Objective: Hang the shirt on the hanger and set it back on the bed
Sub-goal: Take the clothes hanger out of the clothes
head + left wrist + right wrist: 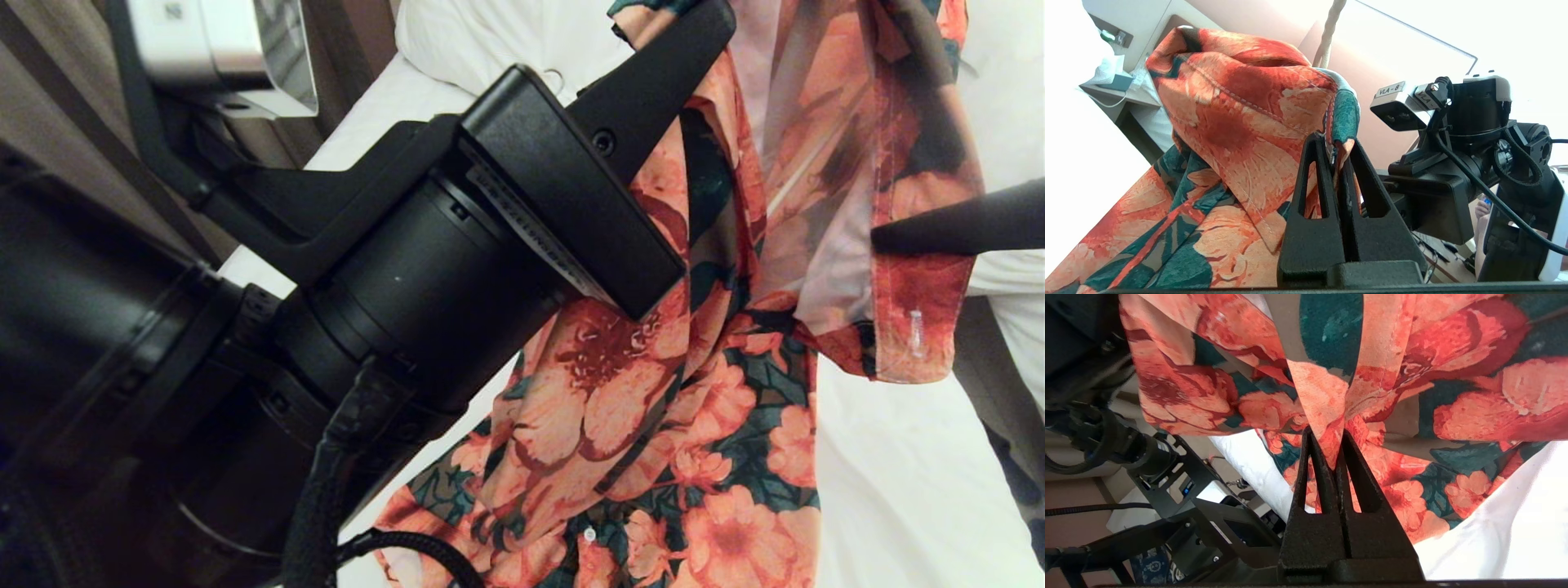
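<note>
The flowered shirt [653, 392] hangs in the air above the bed [906, 490], held up by both grippers. My left gripper [698, 28], high in the head view, is shut on a seamed fold of the shirt [1241, 122]; in the left wrist view the cloth is pinched between the tips of the left gripper [1335, 142]. A thin cream stem rises in the background behind that fold. My right gripper [882, 237] comes in from the right, shut on a shirt edge. The right wrist view shows the right gripper [1327, 435] clamping the shirt [1453, 396].
White pillows [473, 41] lie at the bed's head behind the shirt. My left arm [367, 310] fills the left of the head view. A brown curtain [57, 122] hangs at far left. A bedside table [1114, 92] and my right arm show in the left wrist view.
</note>
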